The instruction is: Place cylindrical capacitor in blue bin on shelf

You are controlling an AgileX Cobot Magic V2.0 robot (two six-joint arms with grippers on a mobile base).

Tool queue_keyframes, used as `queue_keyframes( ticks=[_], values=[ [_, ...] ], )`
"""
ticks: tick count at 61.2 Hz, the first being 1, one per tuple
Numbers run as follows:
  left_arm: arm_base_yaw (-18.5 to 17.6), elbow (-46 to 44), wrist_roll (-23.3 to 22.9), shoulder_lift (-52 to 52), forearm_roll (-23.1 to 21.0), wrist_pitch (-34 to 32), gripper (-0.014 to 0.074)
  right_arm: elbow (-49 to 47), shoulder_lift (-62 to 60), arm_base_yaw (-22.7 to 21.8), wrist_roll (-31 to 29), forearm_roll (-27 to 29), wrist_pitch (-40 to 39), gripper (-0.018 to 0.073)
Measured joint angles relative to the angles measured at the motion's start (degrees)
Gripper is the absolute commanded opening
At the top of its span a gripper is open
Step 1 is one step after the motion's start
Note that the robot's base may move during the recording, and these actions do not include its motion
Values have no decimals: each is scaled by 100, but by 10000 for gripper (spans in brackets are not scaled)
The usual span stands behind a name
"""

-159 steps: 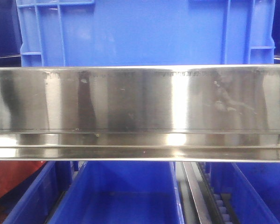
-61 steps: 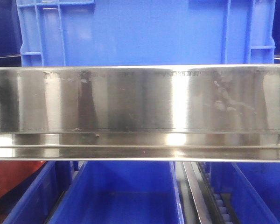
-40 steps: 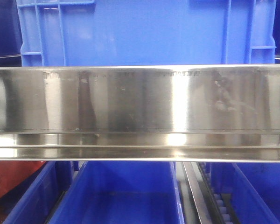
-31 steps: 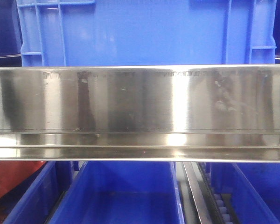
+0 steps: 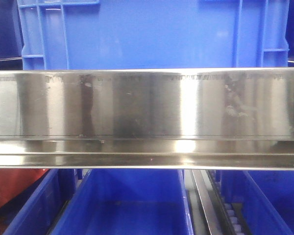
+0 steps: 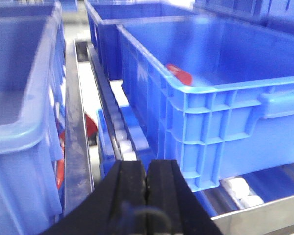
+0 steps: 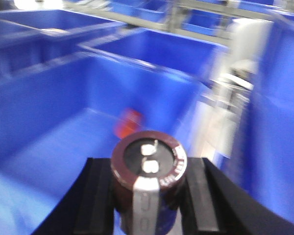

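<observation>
Right pincer point(image 7: 148, 192): gripping the cylindrical capacitor point(image 7: 148, 166), one black finger on each flank.
Cylindrical capacitor: upright, terminal end up, dark brown sleeve with a pale stripe facing the camera; hanging over the open mouth of a blue bin point(image 7: 44, 112), clear of its walls.
Blue bin: deep, with a bare blue floor and a small red item point(image 7: 129, 122) near the far wall; more bins behind and to the right, all blurred.
Left pincer point(image 6: 146, 178): jaws pressed together, nothing between them; hovering over the gap between bins, beside a steel runner point(image 6: 78, 147).
Ribbed blue bin point(image 6: 220, 112): just right of that gap, red scrap point(image 6: 179, 74) inside; same bin as the one under the capacitor or not, cannot tell.
Shelf point(image 5: 147, 105): broad, mirror-like, smudged front rail across the front view, blue crate point(image 5: 152, 34) above, lower bins point(image 5: 132, 205) beneath; no arm visible there.
Step, as judged: carry about finished, release not yet made.
Risk, wrong bin: many identical bins side by side; release near a rim likely to drop the part into the gap or a neighbour.
Risk, bounce: round body on hard plastic; a high drop likely to hop, roll, or bend the terminals.
Risk, early slip: smooth sleeve, narrow contact; a jolt enough to twist it loose.
Risk, collision: a careless descent likely to knock the fingers on a rim or the rail.
</observation>
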Motion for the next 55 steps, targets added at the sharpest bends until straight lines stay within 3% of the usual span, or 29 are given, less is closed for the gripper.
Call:
queue_keyframes(
  ticks=[17,36,41,51,54,55],
  values=[
    [0,23,-12,-12,-114,69,-111,-2090,2308,775,-10,13,766,-151],
    [0,23,-12,-12,-155,83,-111,-3295,4221,815,36,37,1738,-147],
    [0,23,-12,-12,-155,94,-111,-3337,4450,815,50,37,1882,-32],
    [0,23,-12,-12,-155,94,-111,-3351,4669,815,100,39,2069,488],
    [0,23,-12,-12,-155,94,-111,-3351,4681,815,100,39,2078,580],
    [0,23,-12,-12,-155,94,-111,-3351,4681,815,100,39,2078,573]
  ],
)
